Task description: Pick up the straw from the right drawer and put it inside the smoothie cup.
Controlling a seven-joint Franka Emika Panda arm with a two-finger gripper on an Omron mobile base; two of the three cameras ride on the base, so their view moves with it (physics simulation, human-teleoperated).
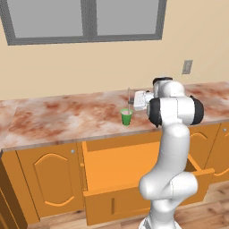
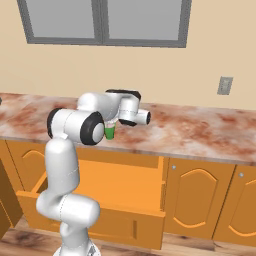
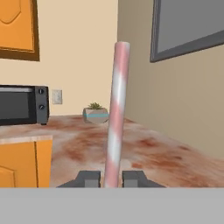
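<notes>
Jaws clamp straw point(image 3: 116, 113) upright; smoothie cup point(image 2: 109, 132) is in plain view.

Straw point(image 3: 114, 127) is pink and white in candy-cane style stripes, smoothie cup point(image 1: 126, 117) is bright green with a pale top, and the right drawer point(image 1: 125, 167) is plain flat orange like the cabinet doors point(image 2: 200, 200). Countertop point(image 1: 62, 118) is blotchy reddish-brown on cream marble, wall's beige, window frame point(image 1: 85, 38) grey. There's also a black microwave point(image 3: 22, 105) and a little green plant point(image 3: 95, 113) in a grey pot with a teal band.
</notes>
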